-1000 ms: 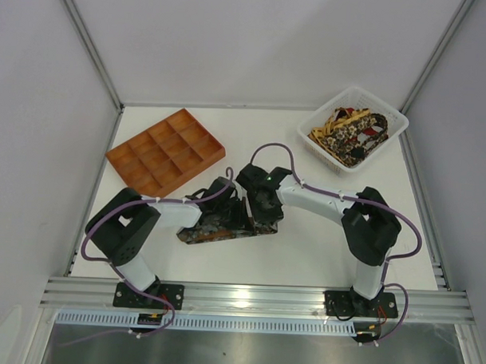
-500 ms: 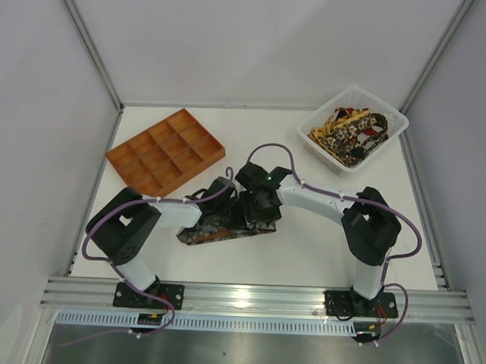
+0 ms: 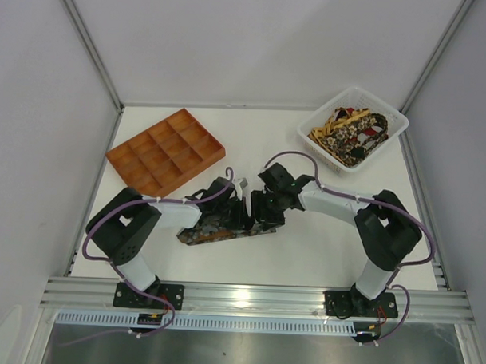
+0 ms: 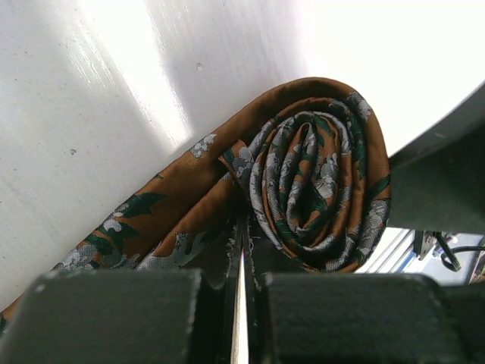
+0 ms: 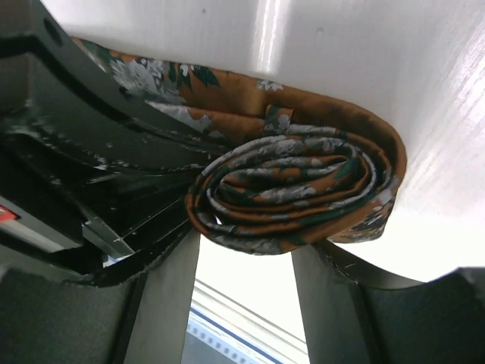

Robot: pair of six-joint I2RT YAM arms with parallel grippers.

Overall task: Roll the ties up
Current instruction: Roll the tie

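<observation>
A brown and rust tie (image 3: 213, 231) with a grey-green leaf pattern lies on the white table, its right end wound into a roll (image 4: 318, 189). In the left wrist view my left gripper (image 4: 242, 231) is shut, its tips pressed against the tie where the flat tail meets the roll. My right gripper (image 5: 244, 254) stands open on the other side, with the roll (image 5: 295, 189) lying across its two fingertips. From above, both grippers meet at the roll, the left gripper (image 3: 240, 212) on its left and the right gripper (image 3: 264, 215) on its right. Whether any fabric is pinched is hidden.
A white basket (image 3: 391, 117) at the back right holds more patterned ties (image 3: 348, 134). An orange compartment tray (image 3: 166, 147) sits at the back left. The left gripper's black body (image 5: 76, 152) fills the left of the right wrist view. Metal rails run along the near edge.
The right arm has shifted a little and its gripper has turned, still at the roll. The left arm and the tie have stayed put.
</observation>
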